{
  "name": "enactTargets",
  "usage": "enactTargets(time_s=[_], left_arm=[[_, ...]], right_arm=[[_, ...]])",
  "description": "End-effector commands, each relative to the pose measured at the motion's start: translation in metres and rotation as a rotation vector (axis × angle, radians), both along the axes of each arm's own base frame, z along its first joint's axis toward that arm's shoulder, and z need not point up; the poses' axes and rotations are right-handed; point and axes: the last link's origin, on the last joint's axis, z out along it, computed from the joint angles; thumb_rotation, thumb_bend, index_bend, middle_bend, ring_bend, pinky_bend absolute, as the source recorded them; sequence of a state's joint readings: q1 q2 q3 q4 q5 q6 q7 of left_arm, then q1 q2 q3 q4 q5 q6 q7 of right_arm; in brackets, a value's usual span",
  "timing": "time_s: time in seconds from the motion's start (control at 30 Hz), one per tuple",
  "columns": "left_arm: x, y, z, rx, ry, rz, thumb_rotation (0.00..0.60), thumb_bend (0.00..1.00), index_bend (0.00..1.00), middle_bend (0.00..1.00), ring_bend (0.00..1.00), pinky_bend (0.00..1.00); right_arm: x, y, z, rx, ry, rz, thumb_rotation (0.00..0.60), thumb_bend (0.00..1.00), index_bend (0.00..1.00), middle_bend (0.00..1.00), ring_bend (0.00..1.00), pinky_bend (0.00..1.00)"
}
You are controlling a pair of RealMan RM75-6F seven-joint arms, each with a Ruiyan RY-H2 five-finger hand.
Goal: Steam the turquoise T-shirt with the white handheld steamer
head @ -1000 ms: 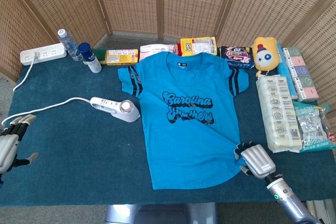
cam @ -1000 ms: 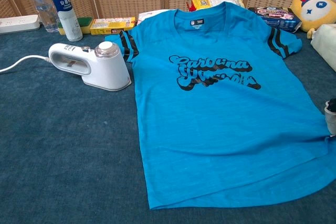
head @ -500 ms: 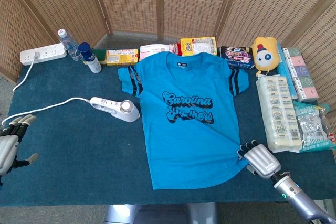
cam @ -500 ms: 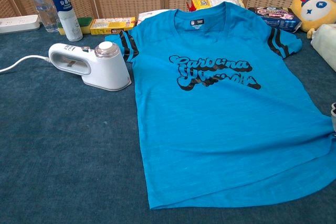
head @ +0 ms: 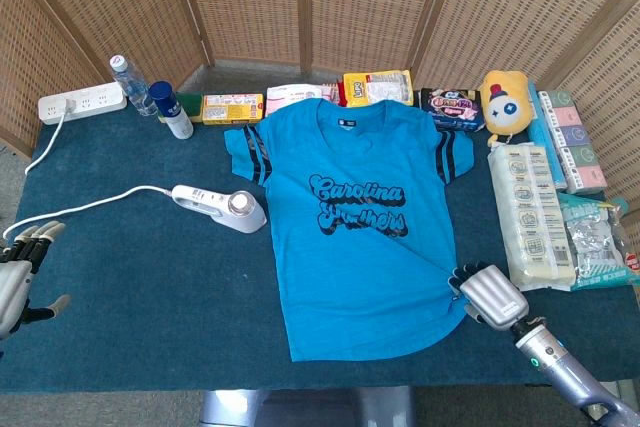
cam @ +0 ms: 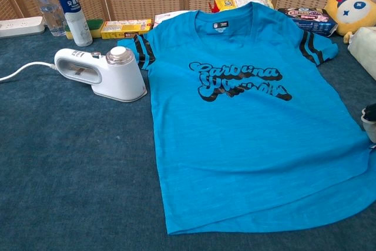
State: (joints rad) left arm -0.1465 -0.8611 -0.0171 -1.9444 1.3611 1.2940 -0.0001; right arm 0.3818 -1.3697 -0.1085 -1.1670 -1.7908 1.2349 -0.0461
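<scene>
Turquoise T-shirt (head: pixel 360 222) flat on table, right hand (head: pixel 489 293) fingers curled at its hem; left hand (head: pixel 18 269) spread, steamer (head: pixel 222 207) apart.

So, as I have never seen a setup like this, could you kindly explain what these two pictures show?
A two-armed robot with humanlike hands works at a table. The head view looks down from above; the chest view sits lower and closer. A turquoise T-shirt lies flat on the blue cloth, with the white handheld steamer beside its sleeve, held by nobody. The right hand rests at the shirt's lower hem corner; the left hand waits open at the table's edge. Snacks and bottles line the back.
</scene>
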Motion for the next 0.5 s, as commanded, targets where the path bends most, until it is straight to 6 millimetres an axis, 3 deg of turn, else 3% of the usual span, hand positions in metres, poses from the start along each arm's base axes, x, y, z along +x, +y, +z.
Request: enactTargets(time_s=[0.03,0.5], left_arm=[[-0.001,0.001,0.0,0.002,-0.002,-0.001,0.6,0.24,0.04,0.09,0.02,0.17],[0.0,0.012,-0.007,-0.033,0.018,-0.028,0.6,0.24,0.04,0.09,0.02,0.17]], right_arm=[[0.002,0.0,-0.002,-0.001,-0.012,-0.01,0.6,0.34,0.57,0.52,0.53,0.65],[0.019,-0.003,-0.011,-0.005,-0.078,-0.044,0.6,0.35,0.67,0.63,0.66,0.8]])
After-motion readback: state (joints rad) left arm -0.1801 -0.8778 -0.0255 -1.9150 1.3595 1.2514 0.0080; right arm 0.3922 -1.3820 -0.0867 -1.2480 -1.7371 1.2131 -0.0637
